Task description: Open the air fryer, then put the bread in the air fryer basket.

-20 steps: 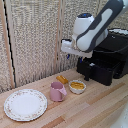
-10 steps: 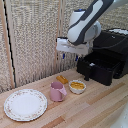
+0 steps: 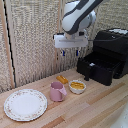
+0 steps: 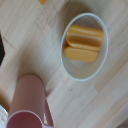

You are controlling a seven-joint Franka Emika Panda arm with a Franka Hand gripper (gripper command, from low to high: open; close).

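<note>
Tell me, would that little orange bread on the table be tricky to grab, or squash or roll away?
The bread looks small and light, so probably easy to lift. It lies flat and oblong on the table, so rolling seems unlikely. If soft, it may squash between the fingers of the gripper. The mug stands about a bowl's width away, leaving room.

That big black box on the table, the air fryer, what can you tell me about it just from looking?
The air fryer is a large, boxy black appliance with rounded edges and a glossy top, seemingly plastic. It stands on the wooden table at the exterior view's right, in front of a woven screen. Its drawer, the air fryer basket, is pulled out, showing a deep dark hollow, with a chunky handle on its front. Nothing shows in the hollow, and the robot's pincer hangs apart from it.
</note>
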